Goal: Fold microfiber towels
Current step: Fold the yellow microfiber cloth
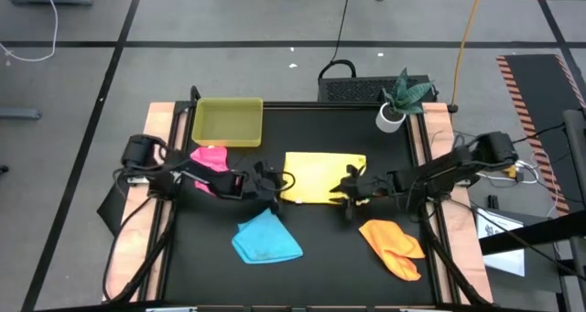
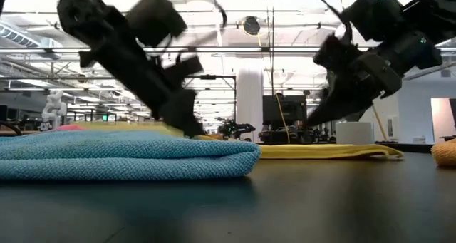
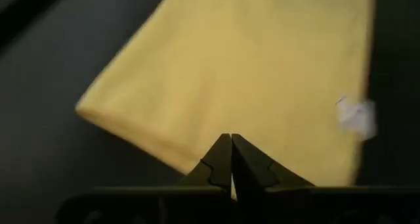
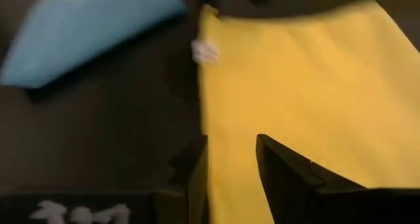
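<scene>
We see the yellow towel (image 1: 322, 177) lying flat near the middle of the black table (image 1: 311, 266), spread as a wide rectangle with a small white tag (image 3: 356, 115) at one edge. The left gripper (image 1: 277, 186) sits at its left edge; in the left wrist view its two fingertips (image 3: 220, 159) are pressed together just over the cloth's border, and we cannot tell whether any fabric is caught between them. The right gripper (image 1: 352, 186) is at the towel's right edge, and in the right wrist view its fingers (image 4: 283, 171) stand apart above the yellow surface, holding nothing.

The pink towel (image 1: 210, 157) lies bunched to the left, partly under the left arm. The sky blue towel (image 1: 265, 238) rests folded in front of the yellow one, near but apart from it; in the low view it fills the foreground. The orange towel (image 1: 394, 246) lies crumpled at the front right, well apart from the others.

The yellow-green tray (image 1: 228, 122) stands at the back left of the table, just behind the pink towel, and we see nothing in it. A small potted plant (image 1: 400, 100) in a white pot stands at the back right corner, apart from both arms.
</scene>
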Available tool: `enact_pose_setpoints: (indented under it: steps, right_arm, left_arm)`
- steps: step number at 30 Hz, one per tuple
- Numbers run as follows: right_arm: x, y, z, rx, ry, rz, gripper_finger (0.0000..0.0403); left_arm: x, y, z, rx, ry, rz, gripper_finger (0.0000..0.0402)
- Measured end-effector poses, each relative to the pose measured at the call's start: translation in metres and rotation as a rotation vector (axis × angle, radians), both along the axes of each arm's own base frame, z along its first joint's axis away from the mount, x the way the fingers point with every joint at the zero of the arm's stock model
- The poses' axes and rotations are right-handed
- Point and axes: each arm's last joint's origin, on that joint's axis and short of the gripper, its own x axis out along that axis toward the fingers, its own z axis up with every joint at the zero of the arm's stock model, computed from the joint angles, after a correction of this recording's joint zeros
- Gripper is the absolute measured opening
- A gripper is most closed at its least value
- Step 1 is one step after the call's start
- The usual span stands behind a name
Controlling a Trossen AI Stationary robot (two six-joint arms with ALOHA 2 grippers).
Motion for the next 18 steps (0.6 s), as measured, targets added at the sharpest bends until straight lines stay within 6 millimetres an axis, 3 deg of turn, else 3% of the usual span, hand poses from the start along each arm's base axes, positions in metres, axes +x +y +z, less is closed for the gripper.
enact_pose_setpoints:
  steps: [7, 11, 18]
  right_arm:
    - [0.049, 0.021, -0.002, -0.145, -0.048, 0.075, 0.0146]
    - [0.081, 0.023, -0.003, -0.219, -0.044, 0.053, 0.0150]
    - [0.120, 0.018, -0.005, -0.238, 0.040, 0.044, 0.0140]
  left_arm:
    - [-0.027, -0.021, 0.020, 0.093, 0.093, 0.069, 0.0004]
    - [-0.048, -0.032, 0.015, 0.127, 0.158, 0.123, 0.0012]
    - [-0.063, -0.051, -0.001, 0.102, -0.031, 0.110, 0.0011]
